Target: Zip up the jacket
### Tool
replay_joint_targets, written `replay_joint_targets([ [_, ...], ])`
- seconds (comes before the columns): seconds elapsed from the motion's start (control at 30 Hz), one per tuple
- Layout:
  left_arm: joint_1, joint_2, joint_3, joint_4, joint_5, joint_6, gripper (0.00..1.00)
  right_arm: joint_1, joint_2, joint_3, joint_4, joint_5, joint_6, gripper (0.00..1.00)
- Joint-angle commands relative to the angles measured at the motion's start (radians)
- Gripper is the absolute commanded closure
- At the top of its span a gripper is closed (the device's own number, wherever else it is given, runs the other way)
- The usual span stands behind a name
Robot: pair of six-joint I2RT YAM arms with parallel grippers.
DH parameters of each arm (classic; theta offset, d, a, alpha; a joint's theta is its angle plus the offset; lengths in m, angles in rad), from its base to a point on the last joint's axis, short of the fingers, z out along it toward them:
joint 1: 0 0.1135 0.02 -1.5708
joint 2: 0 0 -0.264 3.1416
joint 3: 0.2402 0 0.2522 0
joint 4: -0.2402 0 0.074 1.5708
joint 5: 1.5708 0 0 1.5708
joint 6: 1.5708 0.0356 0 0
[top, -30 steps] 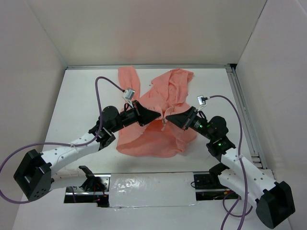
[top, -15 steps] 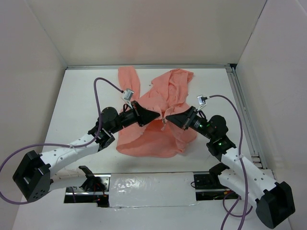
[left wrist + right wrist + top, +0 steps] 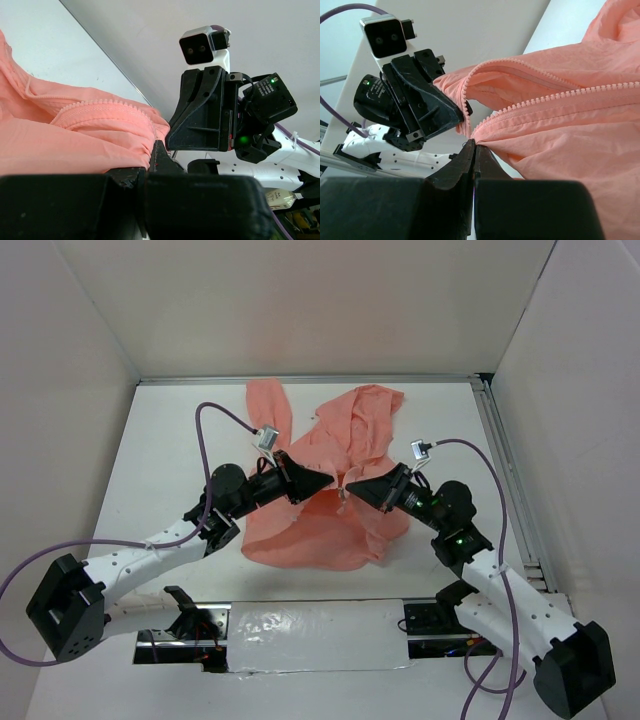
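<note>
Barely anything has moved in the last second: my left tool (image 3: pixel 322 483) and right tool (image 3: pixel 349 490) stay clenched on the jacket (image 3: pixel 320 535) at its front edges, mid-worktop (image 3: pixel 170 440), so I should keep the zipper teeth (image 3: pixel 545 97) taut and level.
</note>
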Motion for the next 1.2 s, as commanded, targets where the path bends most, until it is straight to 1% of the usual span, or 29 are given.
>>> replay_joint_targets([
  [0.0,-0.008,-0.026,0.016,0.053,-0.014,0.023,1.0,0.003,-0.003,0.03,0.004,-0.008,-0.019,1.0],
  [0.33,-0.014,0.008,0.02,0.07,0.011,0.012,1.0,0.006,0.035,0.05,0.034,-0.012,-0.009,1.0],
  [0.6,-0.02,0.011,0.015,0.065,0.0,0.017,1.0,0.004,0.005,0.027,0.079,0.012,0.003,1.0],
  [0.83,-0.021,0.01,0.026,0.054,-0.017,0.025,1.0,0.003,-0.005,0.038,0.028,-0.005,-0.015,1.0],
  [0.93,-0.021,0.004,0.029,0.05,-0.044,0.031,1.0,0.004,-0.009,0.035,-0.002,-0.006,-0.015,1.0],
  [1.17,-0.021,0.002,0.036,0.044,-0.057,0.045,1.0,0.004,-0.017,0.029,-0.013,-0.002,0.003,1.0],
])
